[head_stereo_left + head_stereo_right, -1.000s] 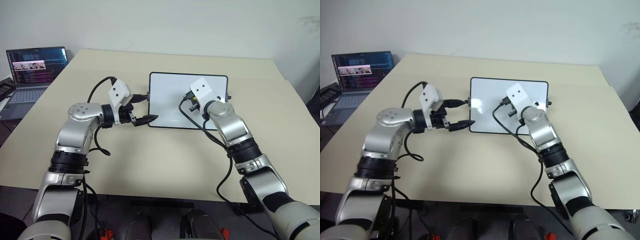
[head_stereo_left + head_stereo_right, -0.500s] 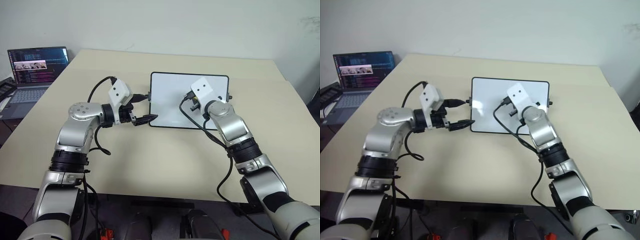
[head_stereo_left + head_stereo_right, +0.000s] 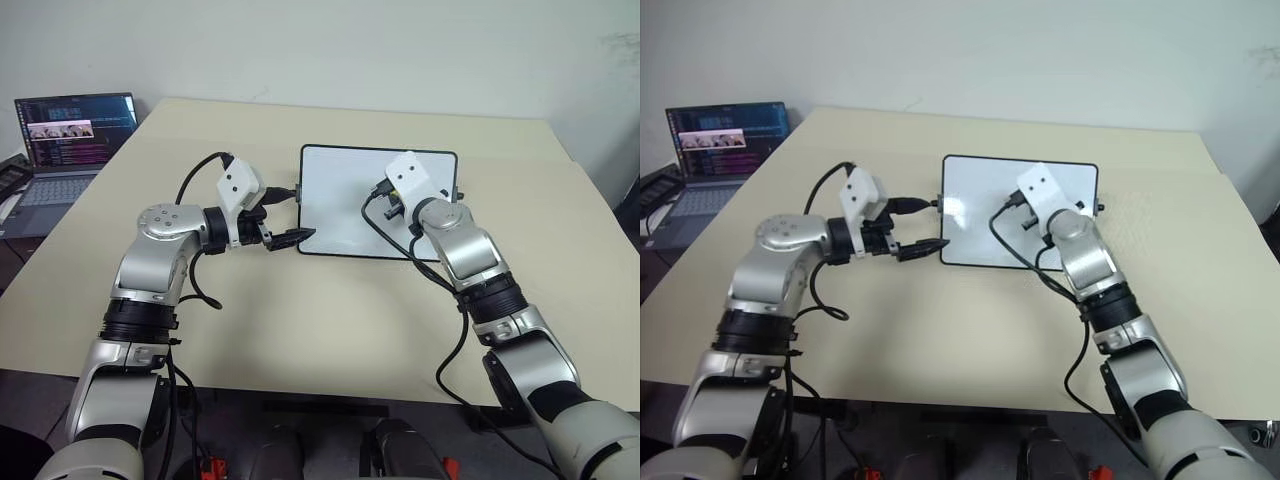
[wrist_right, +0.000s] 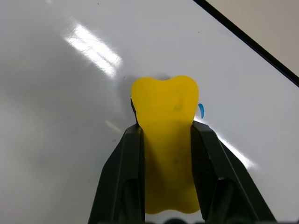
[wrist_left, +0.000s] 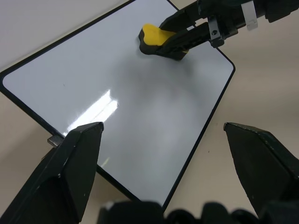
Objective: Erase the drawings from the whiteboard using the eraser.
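The whiteboard (image 3: 335,190) lies flat on the table, white with a thin black frame. My right gripper (image 4: 166,134) is shut on the yellow eraser (image 4: 163,100), whose dark underside presses on the board. A short blue stroke of the drawings (image 4: 201,110) peeks out beside the eraser's edge. The left wrist view shows the eraser (image 5: 153,36) held near the board's far corner. My left gripper (image 3: 290,217) is open at the board's left edge, one finger above the frame and one at its near corner. In the left wrist view its fingers (image 5: 70,172) stand wide apart, one over the board's edge and one over bare table.
An open laptop (image 3: 70,135) stands at the table's far left corner. The beige table (image 3: 320,320) stretches bare in front of the board. Black cables loop from both wrists above the table.
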